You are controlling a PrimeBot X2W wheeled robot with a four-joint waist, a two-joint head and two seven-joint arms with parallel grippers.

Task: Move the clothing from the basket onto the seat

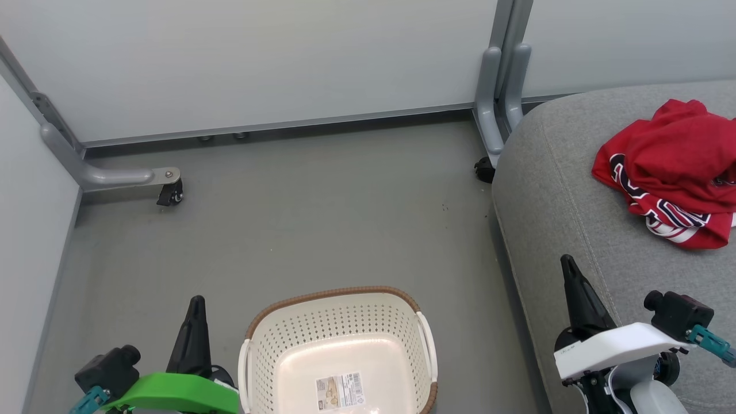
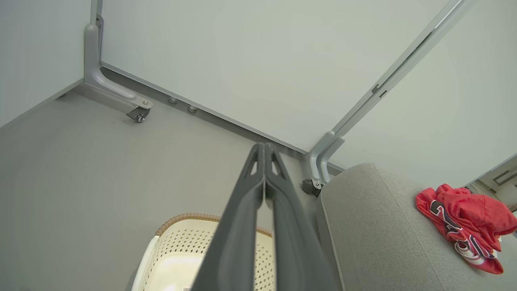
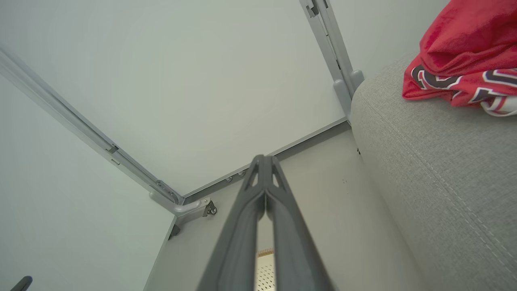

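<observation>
- Pale grey partition panels [image 1: 259, 57] on metal posts close off the back and left of the space, and a dull grey floor [image 1: 299, 218] spreads between them.
- Along the right, the grey fabric seat [image 1: 552, 190] rises from the floor, with its rounded corner near a partition post and a stitched seam running down the cushion.
- Toward the seat's far right lies the clothing [image 1: 673, 167], a rumpled red heap with black-and-white numerals and striped trim. It rests wholly on the cushion, well apart from the basket; I cannot tell whether it is one garment or two.
- The cream perforated basket [image 1: 333, 328] stands on the floor just left of the seat, between the two arms. Nothing red lies in the part that shows, and a paper label [image 1: 340, 392] sits on its bare bottom.
- The left pincer [image 1: 197, 302] hovers just left of the basket, its two dark fingers pressed together on nothing.
- The right pincer [image 1: 568, 261] hangs over the seat's near edge, likewise closed and empty, well short of the clothing.
- A small black caster [image 1: 171, 195] sits under the left partition foot.
- By my reading the transfer step is still to be done. The next move calls for an arm to grasp the clothing on the seat and put it in the basket.
</observation>
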